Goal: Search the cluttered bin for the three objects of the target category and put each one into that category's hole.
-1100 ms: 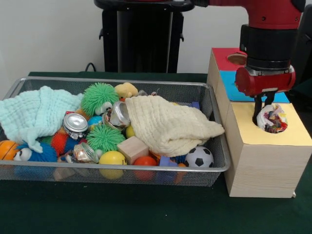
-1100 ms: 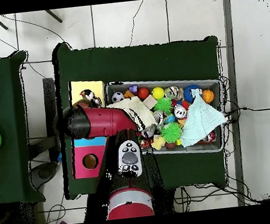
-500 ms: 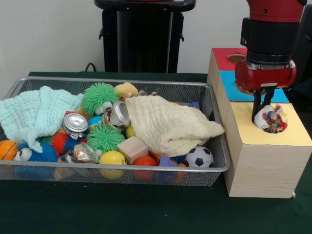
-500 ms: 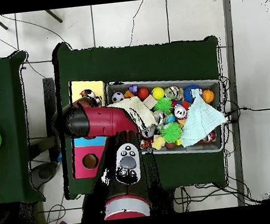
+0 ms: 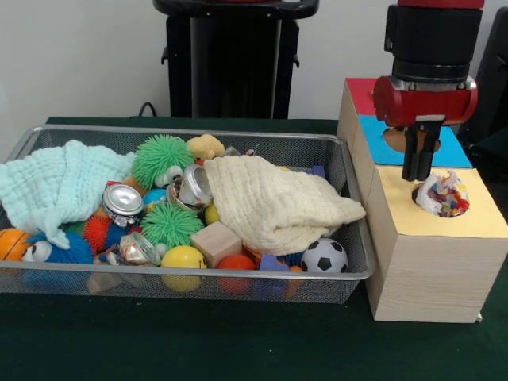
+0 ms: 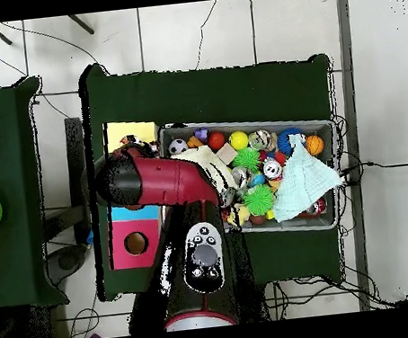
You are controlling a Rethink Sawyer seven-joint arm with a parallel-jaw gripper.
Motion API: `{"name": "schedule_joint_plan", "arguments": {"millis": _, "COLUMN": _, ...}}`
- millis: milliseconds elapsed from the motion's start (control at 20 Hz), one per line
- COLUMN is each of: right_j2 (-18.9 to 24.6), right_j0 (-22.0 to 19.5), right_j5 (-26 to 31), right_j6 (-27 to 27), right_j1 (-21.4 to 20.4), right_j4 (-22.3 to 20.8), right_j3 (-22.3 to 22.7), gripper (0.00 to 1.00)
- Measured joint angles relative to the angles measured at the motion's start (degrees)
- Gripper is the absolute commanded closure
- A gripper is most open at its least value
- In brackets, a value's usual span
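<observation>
The end effector (image 5: 417, 168) hung just above the yellow section (image 5: 441, 221) of the wooden box (image 5: 426, 270), its black fingers drawn close together and holding nothing. Directly below and slightly right of the fingertips, a crumpled, multicoloured wrapper (image 5: 441, 194) sat in the round hole of that yellow section, part of it still showing above the rim. Behind the yellow section lay a blue section (image 5: 449, 151) and a red section (image 5: 361, 94).

Left of the box, touching its side, stood the wire-mesh bin (image 5: 182, 275) on the dark green bench (image 5: 238, 341). In it a cream cloth (image 5: 274, 206) covered the right part and a pale mint cloth (image 5: 55, 184) the left. Between them lay 2 green spiky balls (image 5: 162, 158), a shiny can (image 5: 123, 201), a wooden block (image 5: 217, 242), a yellow ball (image 5: 182, 259) and a small soccer ball (image 5: 324, 256).

In the overhead view the red arm (image 6: 159, 183) covered the middle of the box.
</observation>
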Motion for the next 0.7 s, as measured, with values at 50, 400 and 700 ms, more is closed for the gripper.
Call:
{"name": "schedule_joint_plan", "arguments": {"millis": 50, "right_j2": -0.1, "right_j0": 0.0, "right_j5": 0.3, "right_j6": 0.0, "right_j1": -0.2, "right_j4": 0.1, "right_j3": 0.0, "gripper": 1.00}}
{"name": "schedule_joint_plan", "arguments": {"millis": 400, "right_j2": 0.7, "right_j0": -1.3, "right_j5": 1.4, "right_j6": 0.0, "right_j1": -1.3, "right_j4": 2.3, "right_j3": 0.2, "gripper": 1.00}}
{"name": "schedule_joint_plan", "arguments": {"millis": 700, "right_j2": 3.4, "right_j0": -3.9, "right_j5": 1.4, "right_j6": 0.0, "right_j1": -1.1, "right_j4": 4.7, "right_j3": 0.4, "gripper": 1.00}}
